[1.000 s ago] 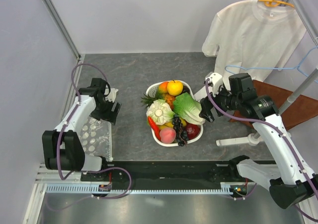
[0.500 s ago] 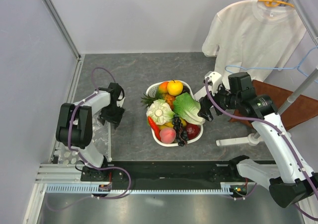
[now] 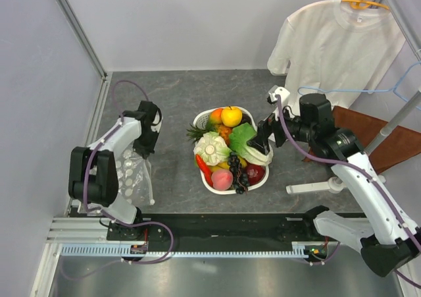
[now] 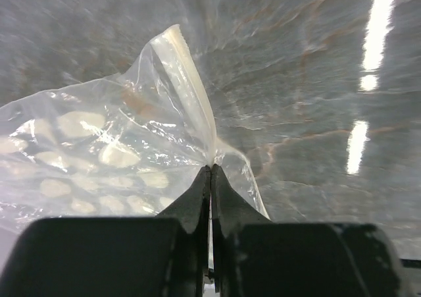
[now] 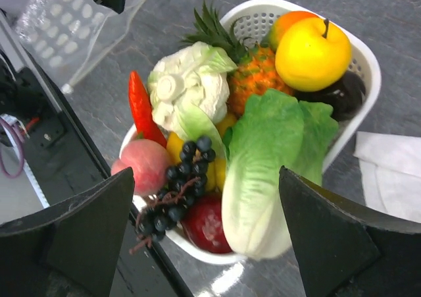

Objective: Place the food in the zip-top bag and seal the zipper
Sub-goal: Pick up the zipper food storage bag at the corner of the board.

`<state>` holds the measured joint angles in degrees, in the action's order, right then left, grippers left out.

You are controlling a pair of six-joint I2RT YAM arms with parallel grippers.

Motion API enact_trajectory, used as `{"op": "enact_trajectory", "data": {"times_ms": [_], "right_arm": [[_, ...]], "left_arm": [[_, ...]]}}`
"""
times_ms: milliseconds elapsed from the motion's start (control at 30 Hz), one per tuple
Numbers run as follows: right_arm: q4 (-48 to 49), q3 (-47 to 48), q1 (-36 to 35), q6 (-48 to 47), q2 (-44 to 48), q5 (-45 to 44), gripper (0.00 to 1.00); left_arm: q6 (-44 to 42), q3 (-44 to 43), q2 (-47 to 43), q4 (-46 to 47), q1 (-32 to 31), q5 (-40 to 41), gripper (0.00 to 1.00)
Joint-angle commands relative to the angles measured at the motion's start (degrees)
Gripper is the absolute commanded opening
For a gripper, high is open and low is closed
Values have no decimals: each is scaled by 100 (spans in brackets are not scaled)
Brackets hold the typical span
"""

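On the left of the desk (image 3: 177,99), a pinched bag mouth; on the right, an arm hanging over the fruit basket (image 5: 358,66).
The left arm (image 3: 108,142) folds back toward its base with the wrist tipped down. The left fingers (image 4: 209,178) are pressed together on the zipper (image 4: 194,86) of the zip-top bag (image 4: 99,152), which lies crumpled near the desk's left edge. The right arm (image 3: 358,168) reaches in from the right with its elbow raised. The right fingers (image 3: 266,137) are spread wide above the lettuce (image 5: 270,159), gripping nothing. A yellow apple (image 5: 312,53), peach (image 5: 141,165) and red fruit (image 5: 207,224) share the basket.
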<state>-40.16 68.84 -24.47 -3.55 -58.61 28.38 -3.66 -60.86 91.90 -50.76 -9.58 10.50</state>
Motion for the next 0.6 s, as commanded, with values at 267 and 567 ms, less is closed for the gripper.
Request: {"op": "enact_trajectory", "data": {"times_ms": [267, 567], "right_arm": [[2354, 1174, -1155, 2428, -1828, -641, 88], [2952, 2590, -2377, 2930, -3367, -1028, 79]], "left_arm": [[190, -2006, -2096, -680, 80, -1998, 2], [875, -2510, -2702, -463, 88, -2859, 2]]}}
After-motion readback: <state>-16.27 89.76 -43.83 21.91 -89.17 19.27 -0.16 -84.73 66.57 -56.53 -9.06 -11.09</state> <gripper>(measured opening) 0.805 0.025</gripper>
